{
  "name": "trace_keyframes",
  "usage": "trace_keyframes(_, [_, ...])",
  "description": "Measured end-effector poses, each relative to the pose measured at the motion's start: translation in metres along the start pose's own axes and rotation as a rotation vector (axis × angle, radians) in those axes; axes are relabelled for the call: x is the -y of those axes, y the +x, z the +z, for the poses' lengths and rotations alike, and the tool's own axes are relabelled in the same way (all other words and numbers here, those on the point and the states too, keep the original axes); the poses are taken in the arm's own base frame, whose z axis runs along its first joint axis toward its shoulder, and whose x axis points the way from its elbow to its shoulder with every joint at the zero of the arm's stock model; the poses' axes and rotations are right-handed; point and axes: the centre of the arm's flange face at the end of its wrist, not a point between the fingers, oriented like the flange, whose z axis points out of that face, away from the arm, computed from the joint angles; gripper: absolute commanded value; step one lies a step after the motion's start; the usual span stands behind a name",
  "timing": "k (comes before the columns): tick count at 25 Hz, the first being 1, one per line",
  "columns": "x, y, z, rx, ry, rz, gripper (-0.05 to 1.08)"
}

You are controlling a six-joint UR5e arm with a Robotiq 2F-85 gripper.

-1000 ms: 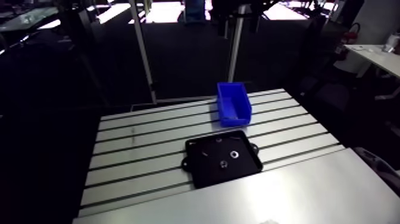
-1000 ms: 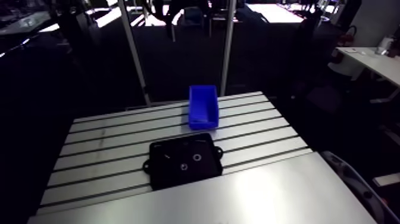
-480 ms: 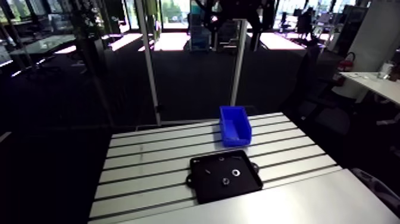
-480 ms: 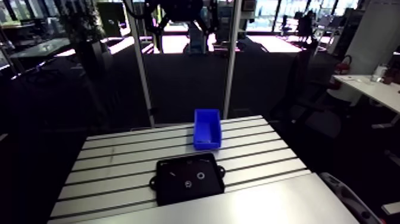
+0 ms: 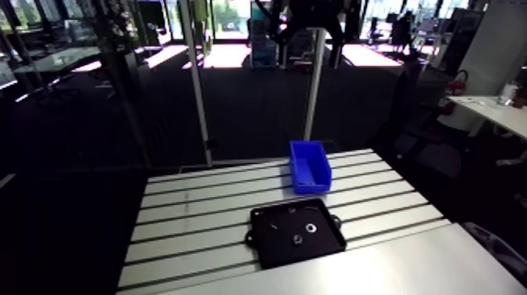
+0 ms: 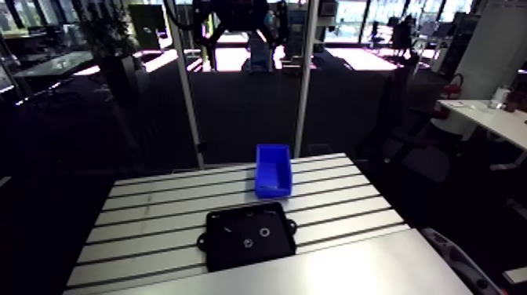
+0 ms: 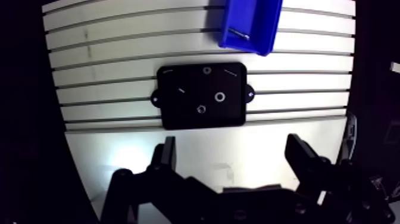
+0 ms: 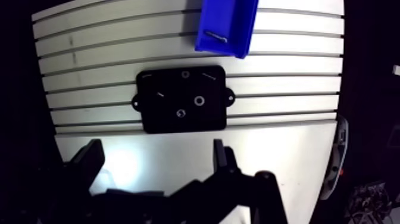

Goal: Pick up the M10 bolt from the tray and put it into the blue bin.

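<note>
On my remote feed I see a dim room with a dark floor point(image 5: 251, 102), and at twelve o'clock a row of bright windows point(image 5: 227, 9) throws pale patches onto it. Two slim pale metal posts point(image 5: 314, 78) stand upright behind the slotted aluminium table point(image 5: 196, 212). At two o'clock a white desk point(image 5: 488, 107) sits by a pale wall panel point(image 5: 498, 39).

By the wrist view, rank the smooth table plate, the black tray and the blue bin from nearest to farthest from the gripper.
1. smooth table plate: directly under the open gripper.
2. black tray: ahead, on the slotted part.
3. blue bin: farthest, beyond the tray's far corner.
</note>
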Motion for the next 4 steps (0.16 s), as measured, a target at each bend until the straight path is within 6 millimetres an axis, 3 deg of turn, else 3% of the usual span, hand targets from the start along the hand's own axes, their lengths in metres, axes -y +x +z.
trace_keyframes(4, [0.0005,-0.0010,0.0035,0.005,0.001,-0.001,0.01])
